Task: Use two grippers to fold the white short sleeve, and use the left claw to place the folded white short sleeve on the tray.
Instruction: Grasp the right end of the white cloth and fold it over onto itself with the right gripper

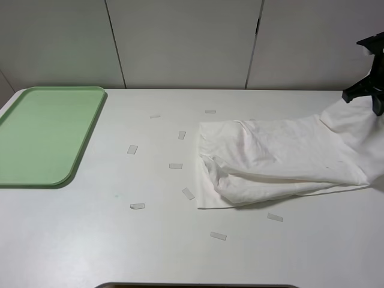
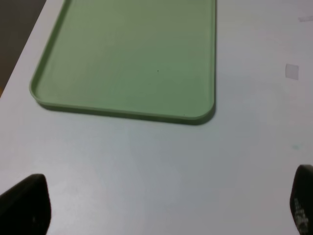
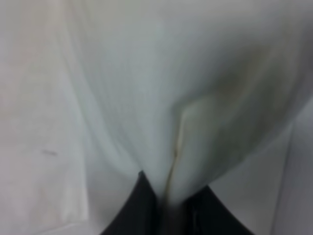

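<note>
Right gripper [image 1: 367,90]: clamped on the white short sleeve [image 1: 270,156]. In the right wrist view the two black fingers [image 3: 146,205] meet on a pinched ridge of cloth [image 3: 146,88], which fans away from them. In the high view this gripper sits at the far right edge of the table [image 1: 120,240], with the cloth rising to it from the surface.

Left gripper [image 2: 164,205]: jaws spread wide, nothing between them. Only its two fingertips [image 2: 27,203] show, at opposite corners of the left wrist view. It looks down on bare table just in front of the tray [image 2: 132,54]. I cannot see this gripper in the high view.

Shirt position: right of centre. The long axis runs across the table, from the raised end in the right gripper to a free end lying flat near mid-table. The free end faces the tray [image 1: 42,132] side and is crumpled, the upper layer rolled back. It may be the hem; I cannot confirm. The tray holds nothing and sits at the far left, well apart from the cloth. Pale tape strips [image 1: 132,149] lie scattered between tray and shirt.

Judgement: the fold is not yet made. The right arm holds one end, so the free end falls to the left arm. The move turns on that gap: the left gripper must cross from beside the tray toward the centre, along the shirt's long axis, to reach the near edge.

Risk: the thin cloth may drag rather than lift.
</note>
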